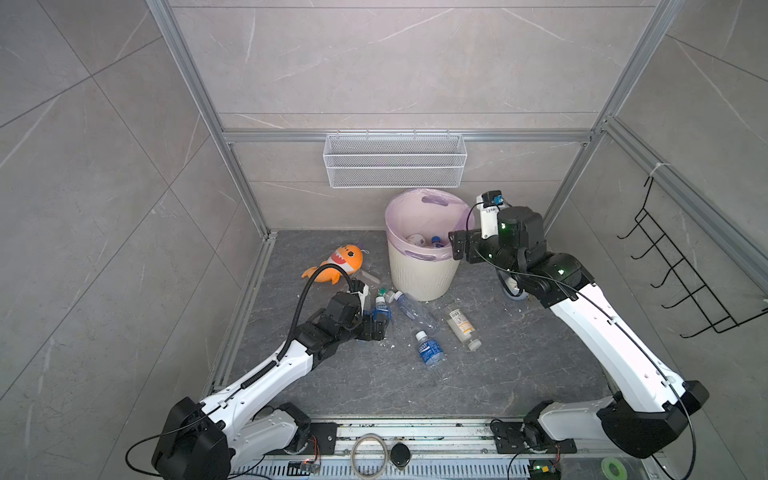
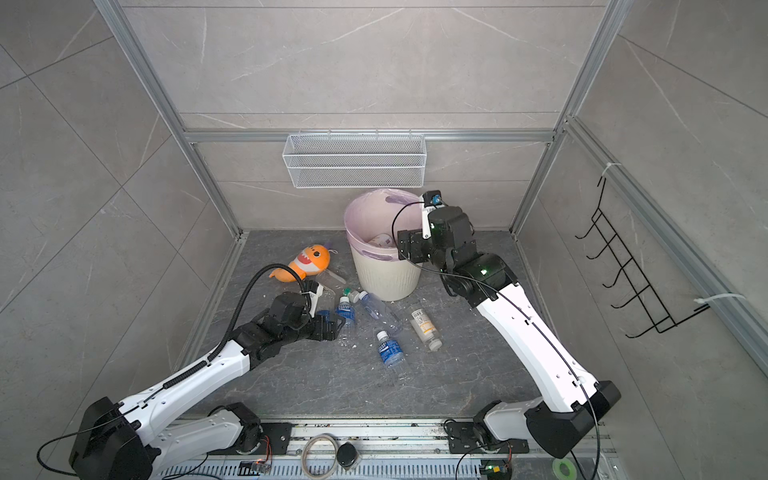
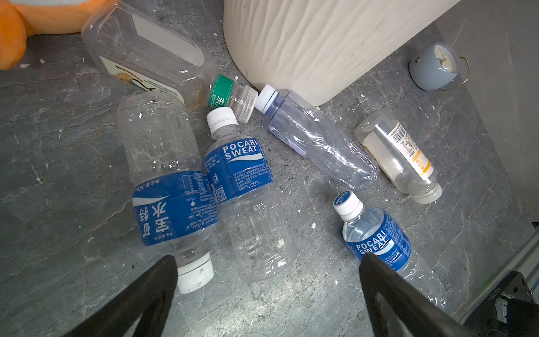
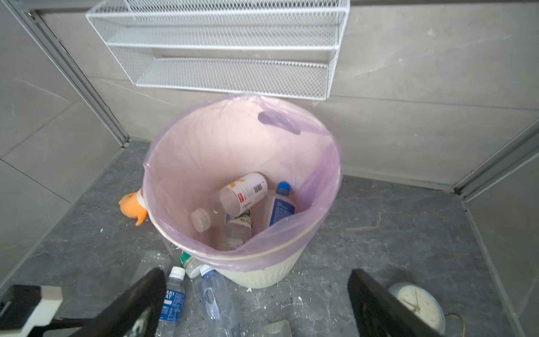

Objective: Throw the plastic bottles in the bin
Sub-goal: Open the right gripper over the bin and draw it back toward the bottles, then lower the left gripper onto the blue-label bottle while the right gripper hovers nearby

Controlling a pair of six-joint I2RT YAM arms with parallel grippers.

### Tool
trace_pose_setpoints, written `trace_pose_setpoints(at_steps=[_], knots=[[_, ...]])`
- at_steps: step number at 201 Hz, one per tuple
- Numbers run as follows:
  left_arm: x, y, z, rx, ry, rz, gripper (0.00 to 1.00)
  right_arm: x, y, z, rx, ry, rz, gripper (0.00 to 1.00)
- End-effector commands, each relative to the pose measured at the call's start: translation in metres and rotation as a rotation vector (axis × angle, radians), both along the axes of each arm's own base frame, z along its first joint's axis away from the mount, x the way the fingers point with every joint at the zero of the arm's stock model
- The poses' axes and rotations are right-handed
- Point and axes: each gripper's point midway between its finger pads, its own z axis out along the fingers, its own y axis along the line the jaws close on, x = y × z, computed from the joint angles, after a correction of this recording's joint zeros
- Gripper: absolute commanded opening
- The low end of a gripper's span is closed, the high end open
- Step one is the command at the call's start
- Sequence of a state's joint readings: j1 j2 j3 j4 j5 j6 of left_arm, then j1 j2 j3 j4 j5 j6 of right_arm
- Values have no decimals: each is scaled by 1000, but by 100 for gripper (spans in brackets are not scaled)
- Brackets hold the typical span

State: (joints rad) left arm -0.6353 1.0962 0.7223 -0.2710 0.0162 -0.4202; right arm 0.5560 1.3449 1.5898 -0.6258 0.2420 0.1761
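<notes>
Top views, bin: cream ribbed bin (image 1: 419,278) w/ pink-lilac liner stands upright at rear centre of bench (image 1: 353,386), below wire basket (image 1: 395,162).
Top views, loose bottles: in both top views a cluster lies on the bench just in front of bin. Pocari bottle (image 1: 381,309) is by left tool, w/ tinted bottle (image 1: 415,313) beside it. Lone Pocari bottle (image 2: 390,351) lies nearer cam., orange-stripe bottle (image 2: 424,328) to its right.
Top views, left tool: left tool (image 1: 376,328) is low over the cluster.
Top views, right tool: right tool (image 1: 457,247) is above bin's right rim.
Top views, other: shark plush (image 1: 338,264) lies left of bin.
L wrist, left tool: left tool (image 3: 267,261) is released, fingers wide apart, nothing gripped. The Pocari bottle (image 3: 239,175) base shows between them, no contact seen.
L wrist, bottles: CN-label bottle (image 3: 172,204) lies against the Pocari bottle. Green-collar bottle (image 3: 151,55) lies near the bin foot.
L wrist, other: grey clock (image 3: 434,67) sits beside bin.
R wrist, right tool: right tool (image 4: 256,274) is released, empty, above bin's near rim.
R wrist, bin contents: white bottle (image 4: 248,189), blue-cap bottle (image 4: 281,207) and grey-cap bottle (image 4: 210,216) lie at the bottom.
</notes>
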Motion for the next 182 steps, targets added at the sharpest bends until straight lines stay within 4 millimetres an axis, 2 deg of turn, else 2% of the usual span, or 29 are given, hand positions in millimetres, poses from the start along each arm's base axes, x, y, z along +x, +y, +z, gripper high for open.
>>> trace_pose_setpoints(at_steps=[1,81,147,182], knots=[[-2,4,6,10,-12,10,100,-14,-8,1,50,-21,-14,99],[2,9,11,56,-35,17,100,-48,-23,-48,73,-31,19,99],[3,13,3,80,-14,41,100,-67,-29,-90,112,-60,39,99],[5,15,2,100,-6,49,100,-70,-28,-122,130,-44,44,99]])
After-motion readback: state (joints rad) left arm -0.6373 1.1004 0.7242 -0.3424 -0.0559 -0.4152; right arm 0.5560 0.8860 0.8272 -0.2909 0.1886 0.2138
